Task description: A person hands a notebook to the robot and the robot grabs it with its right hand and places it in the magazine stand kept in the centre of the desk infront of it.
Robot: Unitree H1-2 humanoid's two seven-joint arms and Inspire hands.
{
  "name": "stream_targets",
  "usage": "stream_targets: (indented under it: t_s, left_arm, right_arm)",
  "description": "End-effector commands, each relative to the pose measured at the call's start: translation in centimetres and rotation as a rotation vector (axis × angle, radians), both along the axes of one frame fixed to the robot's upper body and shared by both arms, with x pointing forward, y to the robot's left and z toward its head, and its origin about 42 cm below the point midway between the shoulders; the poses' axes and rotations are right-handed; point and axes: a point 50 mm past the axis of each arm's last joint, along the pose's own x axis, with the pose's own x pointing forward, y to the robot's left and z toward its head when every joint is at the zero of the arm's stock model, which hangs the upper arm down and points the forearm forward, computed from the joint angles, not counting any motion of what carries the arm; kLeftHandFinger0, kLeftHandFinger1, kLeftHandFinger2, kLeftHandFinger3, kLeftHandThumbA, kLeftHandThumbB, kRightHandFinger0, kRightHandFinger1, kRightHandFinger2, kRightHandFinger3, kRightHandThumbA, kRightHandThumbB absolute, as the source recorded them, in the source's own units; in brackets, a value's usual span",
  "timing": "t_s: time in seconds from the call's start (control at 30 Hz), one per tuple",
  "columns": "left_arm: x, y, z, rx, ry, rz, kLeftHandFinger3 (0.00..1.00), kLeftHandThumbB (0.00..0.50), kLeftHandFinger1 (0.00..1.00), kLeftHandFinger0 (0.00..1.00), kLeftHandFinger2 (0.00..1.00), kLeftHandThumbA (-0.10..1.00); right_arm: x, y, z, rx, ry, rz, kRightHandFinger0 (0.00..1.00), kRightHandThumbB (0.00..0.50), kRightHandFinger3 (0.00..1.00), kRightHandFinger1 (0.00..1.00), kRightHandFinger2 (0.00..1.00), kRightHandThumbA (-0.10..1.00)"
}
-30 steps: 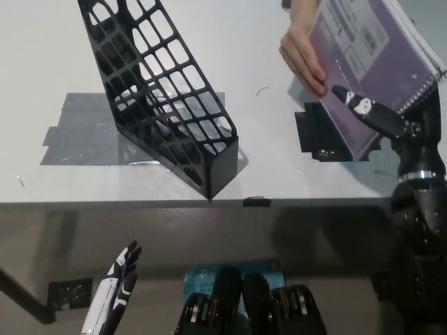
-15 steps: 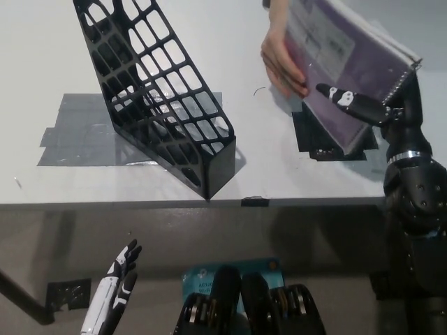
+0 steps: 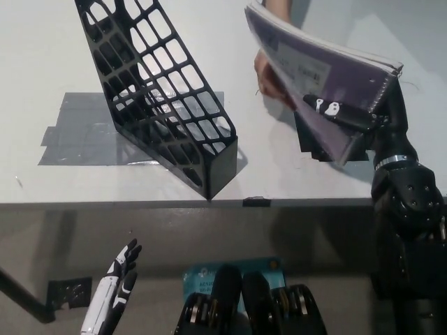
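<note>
Head view, left to right, with the black magazine stand (image 3: pixel 162 98) as the landmark. Below the stand and left of it, under the desk's front edge, the white left hand (image 3: pixel 115 283) hangs at rest with its fingers loosely apart, holding nothing. Above that hand, a patch of grey tape (image 3: pixel 77 129) lies flat on the white desk (image 3: pixel 42 56), reaching under the stand's left side. The stand itself is an open grid of plastic, set on the desk and leaning so that its tall end points up and left while its low solid front corner sits near the desk edge. Just beyond that corner, a small black tab (image 3: pixel 255 202) sits on the desk's front edge.

Right of the stand, well apart from it, a person's hand (image 3: pixel 271 73) holds the left part of a purple spiral-bound notebook (image 3: pixel 325 63) — the book is in the air above the desk, tilted, its wire binding on the far right side. The black right hand (image 3: pixel 349 115) is closed on the notebook's lower right part, one finger (image 3: pixel 328 108) lying across the cover. Beneath the notebook, a black marker patch (image 3: pixel 311 143) shows on the desk, partly hidden — both hands grip the book at once.
</note>
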Motion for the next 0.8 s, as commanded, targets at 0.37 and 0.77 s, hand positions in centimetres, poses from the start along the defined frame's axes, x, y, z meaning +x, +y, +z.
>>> stream_targets:
  t_s: [0.37, 0.77]
  left_arm:
    - [0.7, 0.1, 1.1, -0.001, -0.069, -0.012, 1.00, 0.500, 1.00, 1.00, 1.00, 1.00]
    - [0.9, 0.1, 1.3, 0.004, -0.077, -0.012, 1.00, 0.500, 1.00, 0.99, 1.00, 1.00]
  right_arm:
    - [-2.7, 0.5, 8.1, 0.657, -0.180, 0.425, 0.00, 0.110, 0.00, 0.00, 0.00, 1.00]
    - [-4.9, 0.5, 14.1, 0.723, -0.361, 0.368, 0.00, 0.117, 0.00, 0.00, 0.00, 1.00]
